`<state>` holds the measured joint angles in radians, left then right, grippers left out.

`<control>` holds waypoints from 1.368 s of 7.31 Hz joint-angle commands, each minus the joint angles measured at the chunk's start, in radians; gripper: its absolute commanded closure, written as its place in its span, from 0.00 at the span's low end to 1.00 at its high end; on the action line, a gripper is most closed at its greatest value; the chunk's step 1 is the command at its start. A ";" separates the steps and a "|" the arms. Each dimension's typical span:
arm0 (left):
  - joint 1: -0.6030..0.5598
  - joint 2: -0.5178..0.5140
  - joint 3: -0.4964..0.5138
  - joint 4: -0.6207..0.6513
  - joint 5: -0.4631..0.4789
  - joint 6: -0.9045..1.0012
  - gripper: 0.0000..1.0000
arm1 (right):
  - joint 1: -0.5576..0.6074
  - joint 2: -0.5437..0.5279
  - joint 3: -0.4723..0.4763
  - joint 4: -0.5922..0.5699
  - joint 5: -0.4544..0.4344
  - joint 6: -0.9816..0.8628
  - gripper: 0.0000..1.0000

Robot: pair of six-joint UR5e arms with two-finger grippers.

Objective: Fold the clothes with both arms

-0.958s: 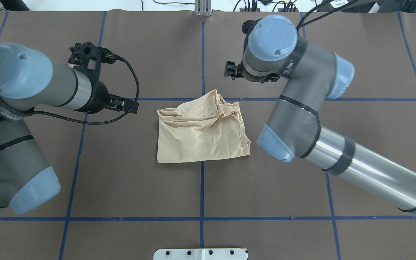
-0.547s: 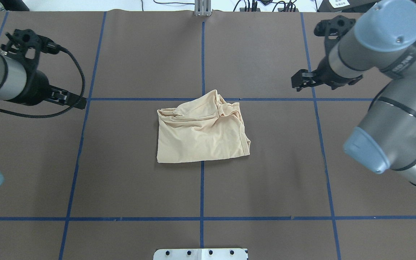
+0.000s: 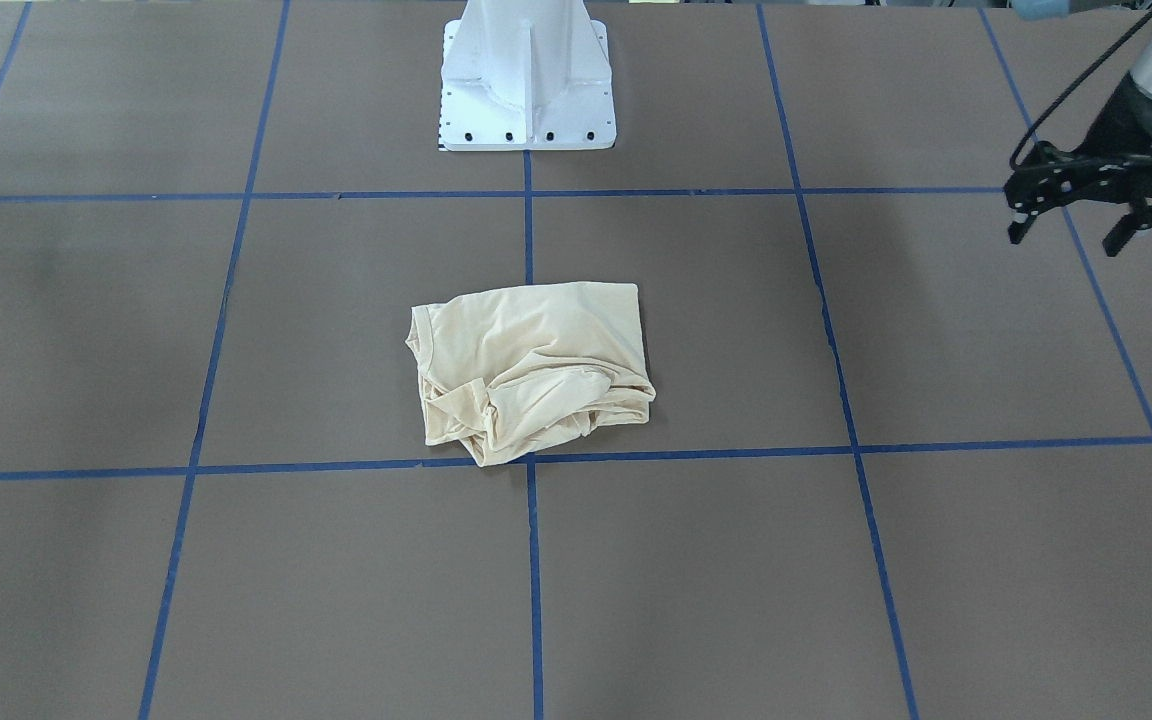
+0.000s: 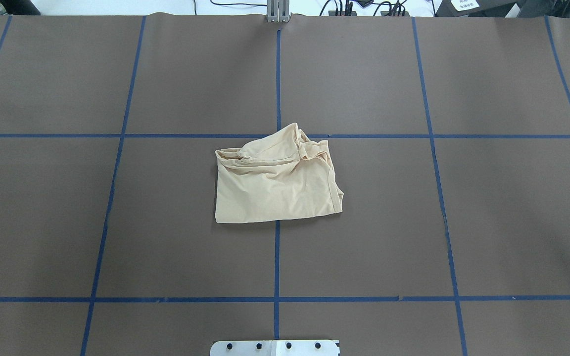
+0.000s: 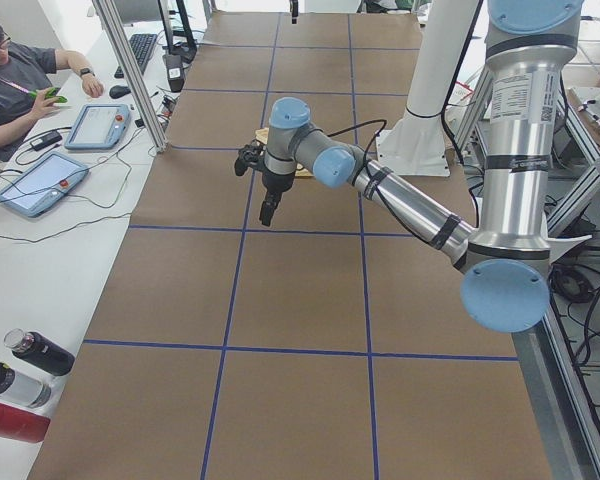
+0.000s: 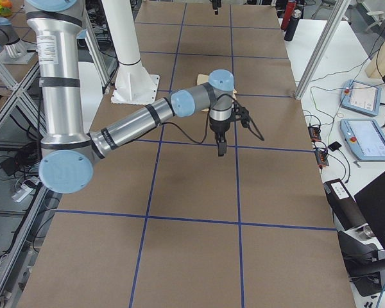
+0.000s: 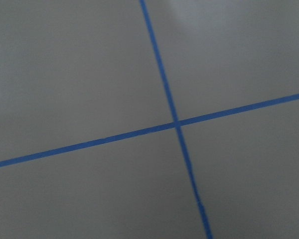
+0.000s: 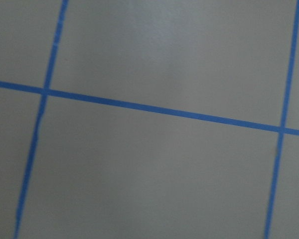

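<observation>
Both arms (image 5: pixel 400 198) have swung wide of the shirt (image 4: pixel 275 188), folded at the table's (image 4: pixel 117 222) centre. My left gripper (image 3: pixel 1068 235) hangs spread, empty; my right gripper (image 6: pixel 221 144) does too. Best stay high, clear of the cloth.

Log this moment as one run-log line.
shirt: folded bundle, nothing touching | left gripper: open, empty, aside | right gripper: aside, open, empty | fold: appears done

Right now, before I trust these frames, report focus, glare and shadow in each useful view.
Overhead exterior: sharp, evenly lit, the T-shirt casting only a thin shadow. Exterior front-facing: sharp, with broad faint shadows on the table. Both wrist views: soft and greyish, tape lines slightly blurred, pale sheen near the top.
</observation>
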<state>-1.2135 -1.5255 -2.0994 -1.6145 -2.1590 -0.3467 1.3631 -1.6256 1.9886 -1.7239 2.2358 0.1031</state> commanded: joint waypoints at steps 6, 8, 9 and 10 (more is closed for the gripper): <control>-0.375 0.131 0.309 -0.013 -0.096 0.499 0.00 | 0.275 -0.227 -0.142 0.026 0.039 -0.272 0.00; -0.376 0.154 0.308 -0.016 -0.117 0.502 0.00 | 0.268 -0.229 -0.119 0.093 0.035 -0.171 0.00; -0.377 0.154 0.300 -0.015 -0.114 0.493 0.00 | 0.261 -0.234 -0.123 0.142 0.036 -0.168 0.00; -0.376 0.151 0.309 -0.012 -0.114 0.480 0.00 | 0.249 -0.232 -0.122 0.141 0.041 -0.168 0.00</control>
<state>-1.5893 -1.3736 -1.7941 -1.6288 -2.2728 0.1457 1.6238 -1.8569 1.8659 -1.6064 2.2729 -0.0711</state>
